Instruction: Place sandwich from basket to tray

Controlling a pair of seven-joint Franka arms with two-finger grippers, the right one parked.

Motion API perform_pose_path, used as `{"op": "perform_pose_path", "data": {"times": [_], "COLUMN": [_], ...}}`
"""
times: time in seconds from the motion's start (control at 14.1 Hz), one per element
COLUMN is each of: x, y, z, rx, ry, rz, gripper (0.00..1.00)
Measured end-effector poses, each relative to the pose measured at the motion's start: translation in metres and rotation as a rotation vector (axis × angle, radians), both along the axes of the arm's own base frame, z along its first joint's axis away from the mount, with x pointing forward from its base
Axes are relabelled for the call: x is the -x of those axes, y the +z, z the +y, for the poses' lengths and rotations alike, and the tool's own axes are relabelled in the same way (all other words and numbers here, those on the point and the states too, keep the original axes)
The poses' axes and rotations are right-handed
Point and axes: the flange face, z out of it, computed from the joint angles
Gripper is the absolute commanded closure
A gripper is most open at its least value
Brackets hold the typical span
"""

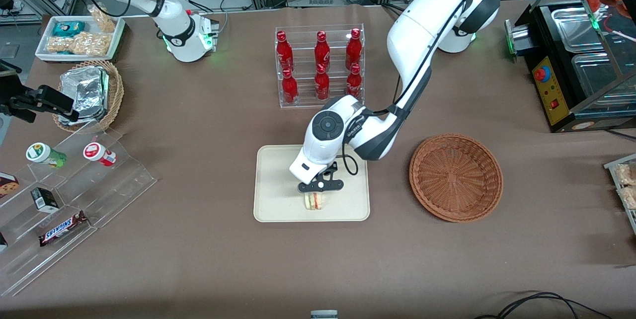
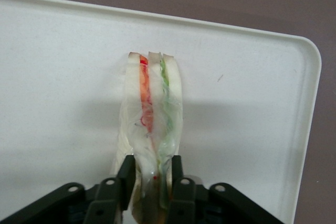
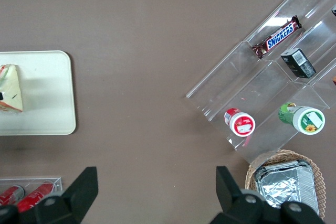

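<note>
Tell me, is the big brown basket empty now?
Yes, empty. The reddish-brown wicker basket shows only its bare woven bottom. The sandwich is over the cream tray, pinched in the pincer.

Left arm: glossy white rounded shell segments with dark grey joint bands. Grey circular cap with concentric rings on the wrist housing above the black two-finger gripper. Thin black cable loops beside the gripper mount. Small grey lettering on the forearm segment. Wrist view: gripper with matte black fingers, round screw holes in the black finger carriers.
</note>
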Motion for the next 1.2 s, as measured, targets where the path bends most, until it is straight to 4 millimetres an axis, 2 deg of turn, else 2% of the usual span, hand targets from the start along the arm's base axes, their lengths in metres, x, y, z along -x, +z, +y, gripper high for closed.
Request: {"op": "perform_pose_path", "data": {"times": [0.14, 0.35, 0.5, 0.64, 0.78, 1.06, 1.2], "x": [-0.006, -0.009, -0.022, -0.033, -0.035, -0.03, -0.032], "y": [0.015, 0.072, 0.121, 0.158, 0.166, 0.162, 0.17], "z": [0.0, 0.013, 0.051, 0.096, 0.135, 0.219, 0.263], "rx": [0.018, -0.038, -0.113, -0.158, -0.213, -0.307, -0.326], "ry": [0.016, 0.021, 0.037, 0.053, 0.101, 0.19, 0.153], "rz": [-0.017, 0.005, 0.02, 0.041, 0.059, 0.098, 0.102], "gripper": [0.0, 0.0, 0.0, 0.0, 0.0, 0.0, 0.0]}}
